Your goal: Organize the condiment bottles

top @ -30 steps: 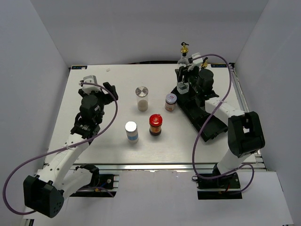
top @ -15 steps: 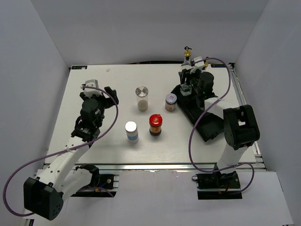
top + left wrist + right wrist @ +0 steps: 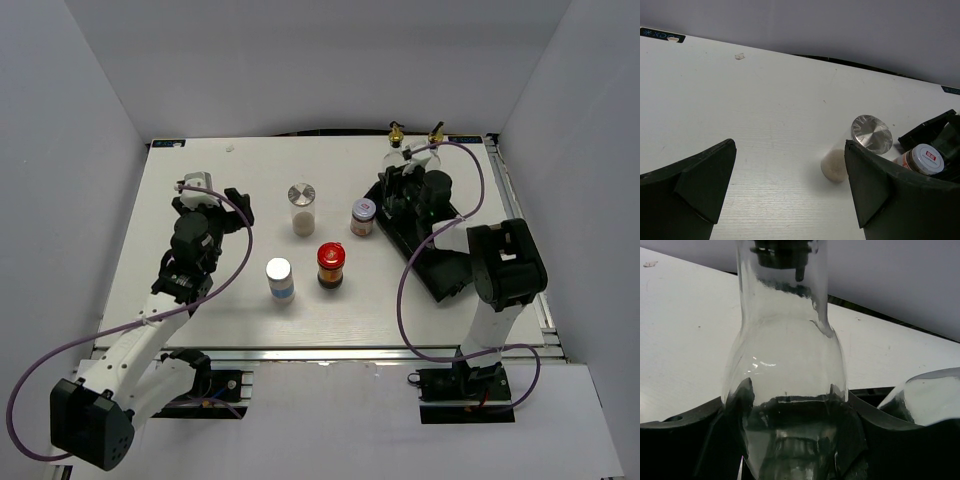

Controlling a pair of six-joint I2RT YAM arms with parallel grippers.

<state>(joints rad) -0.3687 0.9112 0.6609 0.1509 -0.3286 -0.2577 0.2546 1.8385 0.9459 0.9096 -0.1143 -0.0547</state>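
My right gripper (image 3: 398, 172) is shut on a tall clear glass bottle (image 3: 394, 150) with a gold pourer, held upright at the far end of the black tray (image 3: 446, 268). Its glass body (image 3: 785, 365) fills the right wrist view between my fingers (image 3: 738, 405). A second clear bottle (image 3: 435, 140) stands just right of it (image 3: 925, 395). On the table stand a silver-lidded jar of beige powder (image 3: 301, 206) (image 3: 870, 134), a small label-lidded jar (image 3: 363, 215) (image 3: 922, 159), a red-lidded dark jar (image 3: 331, 265) and a blue-labelled silver-lidded bottle (image 3: 280, 280). My left gripper (image 3: 214, 196) (image 3: 787, 190) hangs open and empty, left of the beige jar.
The black tray runs diagonally along the table's right side, its near compartments partly under my right arm. Grey walls close in the table on three sides. A purple cable loops from each arm.
My right gripper has lowered the clear bottle at the far end of the tray, beside the second clear bottle. The left arm has barely shifted.
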